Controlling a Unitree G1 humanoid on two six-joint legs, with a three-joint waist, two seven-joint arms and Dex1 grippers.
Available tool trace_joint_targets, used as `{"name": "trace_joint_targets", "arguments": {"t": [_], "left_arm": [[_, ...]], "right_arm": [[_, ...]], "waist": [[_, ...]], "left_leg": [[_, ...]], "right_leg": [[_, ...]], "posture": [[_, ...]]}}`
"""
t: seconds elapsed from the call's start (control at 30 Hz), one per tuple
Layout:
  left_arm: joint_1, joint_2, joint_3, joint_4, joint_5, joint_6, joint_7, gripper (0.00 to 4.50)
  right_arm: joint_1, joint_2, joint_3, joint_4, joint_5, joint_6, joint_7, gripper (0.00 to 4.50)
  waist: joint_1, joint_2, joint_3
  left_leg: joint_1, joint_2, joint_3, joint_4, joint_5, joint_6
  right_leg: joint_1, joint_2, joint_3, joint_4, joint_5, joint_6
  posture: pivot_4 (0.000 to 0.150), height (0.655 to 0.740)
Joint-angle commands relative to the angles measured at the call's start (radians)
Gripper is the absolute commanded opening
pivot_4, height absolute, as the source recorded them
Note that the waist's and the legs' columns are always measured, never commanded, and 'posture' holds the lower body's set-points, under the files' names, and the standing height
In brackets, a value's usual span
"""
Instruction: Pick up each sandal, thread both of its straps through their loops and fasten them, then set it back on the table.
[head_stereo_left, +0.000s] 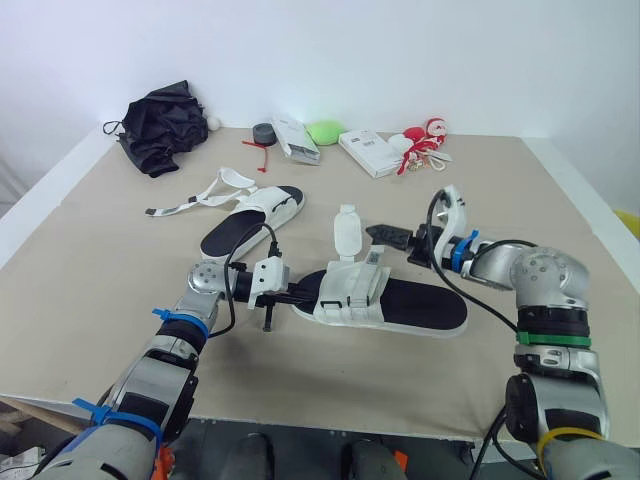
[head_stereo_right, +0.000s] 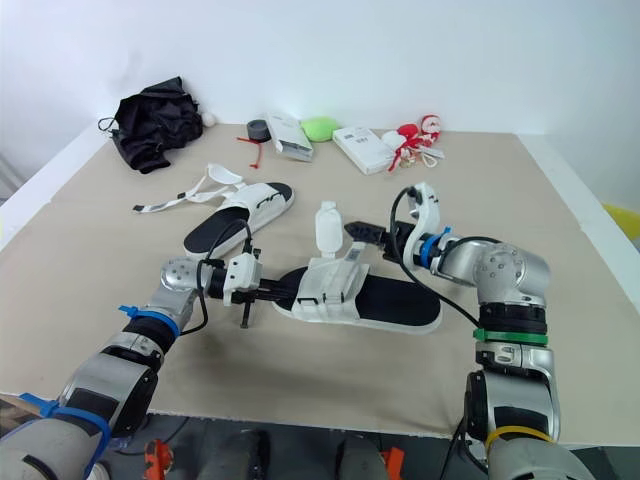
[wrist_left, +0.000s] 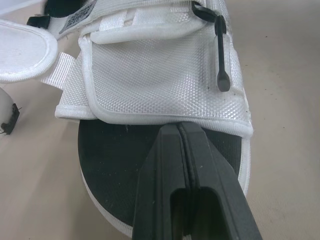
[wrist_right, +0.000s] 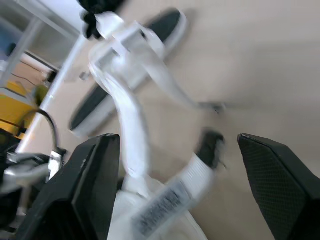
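Note:
The near sandal (head_stereo_left: 400, 306), black sole with white mesh straps, lies mid-table. One white strap (head_stereo_left: 346, 230) stands up from it, unfastened. My left gripper (head_stereo_left: 305, 297) is shut at its toe end, the fingers (wrist_left: 182, 150) pressed together over the black footbed just short of the front strap (wrist_left: 160, 75). My right gripper (head_stereo_left: 388, 237) hovers open behind the sandal; a labelled strap end (wrist_right: 165, 202) lies between its wide-apart fingers (wrist_right: 95, 180). The second sandal (head_stereo_left: 250, 222) lies farther back on the left with its straps (head_stereo_left: 205, 198) loose on the table.
Along the back edge sit a black bundle of fabric (head_stereo_left: 160, 125), a grey tape roll (head_stereo_left: 264, 132), two white boxes (head_stereo_left: 295, 140) (head_stereo_left: 370, 152), a green object (head_stereo_left: 325, 131) and a red-and-white toy (head_stereo_left: 425, 140). The table's front edge (head_stereo_left: 300, 425) is well below the near sandal.

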Motion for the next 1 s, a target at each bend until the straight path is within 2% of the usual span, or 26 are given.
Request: {"name": "trace_joint_targets", "arguments": {"t": [0.03,0.17,0.4,0.67,1.0], "left_arm": [[0.080,0.020,-0.073,0.107,0.112,0.050,-0.003,0.00],[0.078,0.020,-0.073,0.109,0.113,0.050,-0.001,0.00],[0.081,0.017,-0.072,0.104,0.111,0.047,0.001,0.00],[0.091,0.026,-0.065,0.094,0.102,0.041,-0.008,0.00],[0.090,0.029,-0.062,0.090,0.097,0.040,-0.008,0.00]], "right_arm": [[-0.109,-0.068,-0.011,-0.024,0.011,0.010,0.090,4.11],[-0.195,-0.083,0.067,0.069,-0.052,0.047,0.133,4.11],[-0.239,-0.063,0.242,0.220,-0.212,-0.038,0.270,4.11],[-0.273,-0.039,0.294,0.235,-0.262,-0.074,0.429,4.11],[-0.343,0.082,0.282,0.301,-0.285,-0.110,0.471,4.11]], "waist": [[0.000,0.000,0.000],[0.000,0.001,0.000],[0.000,0.000,0.000],[0.001,0.000,0.000],[0.000,0.000,0.000]], "left_leg": [[0.000,0.000,0.000,0.000,0.000,0.000],[0.000,0.000,0.000,0.000,0.000,0.000],[0.000,0.000,0.000,-0.001,-0.001,-0.001],[0.000,0.000,0.000,-0.001,0.000,0.000],[0.000,0.000,-0.001,-0.001,0.000,0.000]], "right_leg": [[0.000,0.000,0.000,0.000,0.000,0.000],[0.000,0.000,0.000,0.000,0.000,0.000],[0.000,-0.001,0.000,0.000,0.000,0.000],[0.000,0.000,-0.001,0.000,0.000,0.000],[0.000,0.001,-0.001,0.001,0.000,0.000]], "posture": [[0.150,0.7400],[0.150,0.7400],[0.150,0.7400],[0.150,0.7400],[0.150,0.7400]]}}
